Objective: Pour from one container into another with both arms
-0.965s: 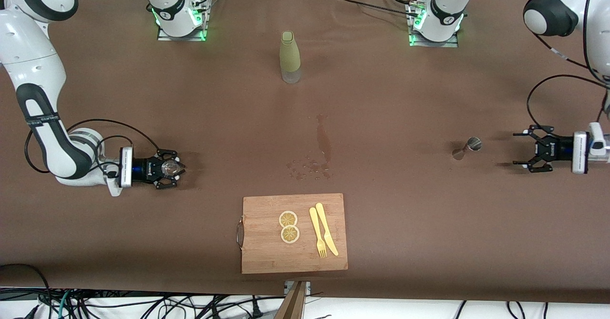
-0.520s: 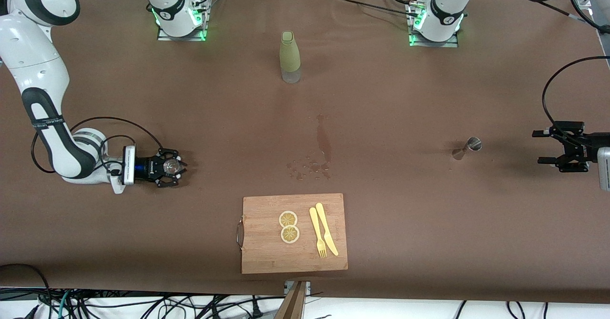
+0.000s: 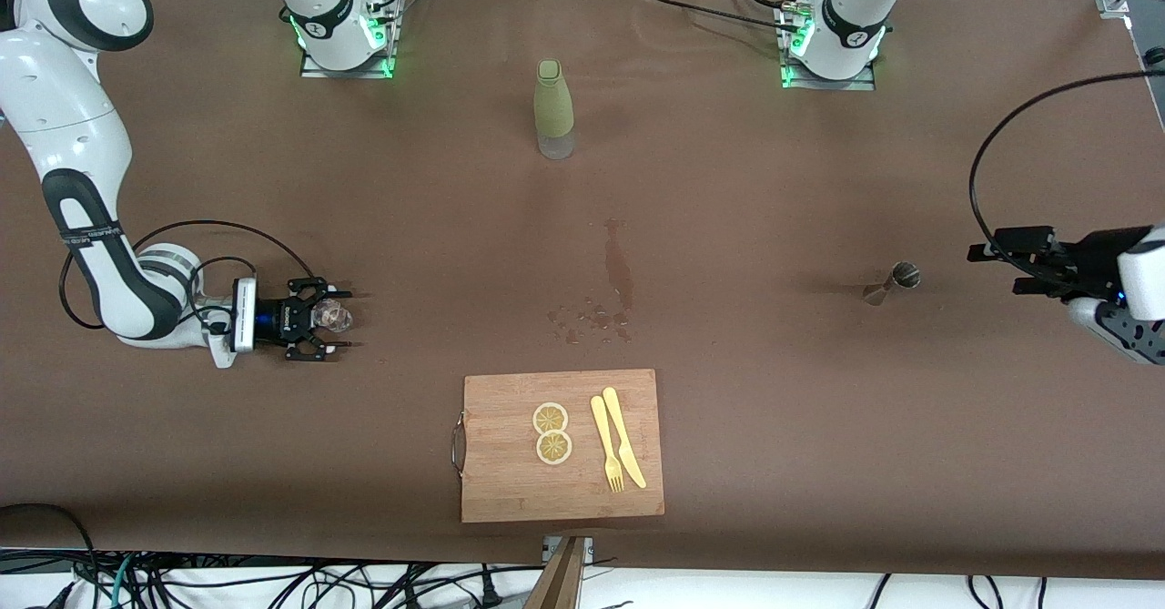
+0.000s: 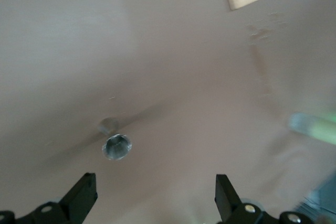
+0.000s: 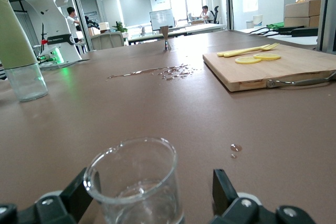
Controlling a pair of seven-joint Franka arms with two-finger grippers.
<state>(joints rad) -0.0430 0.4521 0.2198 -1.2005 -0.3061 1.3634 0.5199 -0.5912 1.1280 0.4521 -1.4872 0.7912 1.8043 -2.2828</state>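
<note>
The right gripper (image 3: 339,319), low at the right arm's end of the table, has just let go: half a second ago its fingers were closed on the small glass (image 3: 333,316), and now they stand apart on either side of it. The right wrist view confirms this, with the glass (image 5: 135,182) upright on the table (image 3: 728,181) between the spread fingers and only a little liquid showing at its bottom. The left gripper (image 3: 990,263) has drawn back toward the left arm's end of the table and risen over the last second, its fingers apart and holding nothing, well clear of the metal measuring cup (image 3: 894,281) it had been near; that cup stands alone on the table, also seen in the left wrist view (image 4: 116,146). In my judgement both containers have been set down and released, so the pour appears finished and both arms are withdrawing. A streak and scattered drops of spilled liquid (image 3: 610,295) lie mid-table, between the green bottle (image 3: 553,108) and the cutting board (image 3: 562,445), which carries two lemon slices (image 3: 552,432), a yellow fork (image 3: 606,443) and a yellow knife (image 3: 624,436). Writing: small lettering shows on the right arm's dark forearm band and on both gripper bodies, but none of it can be read with confidence.
</note>
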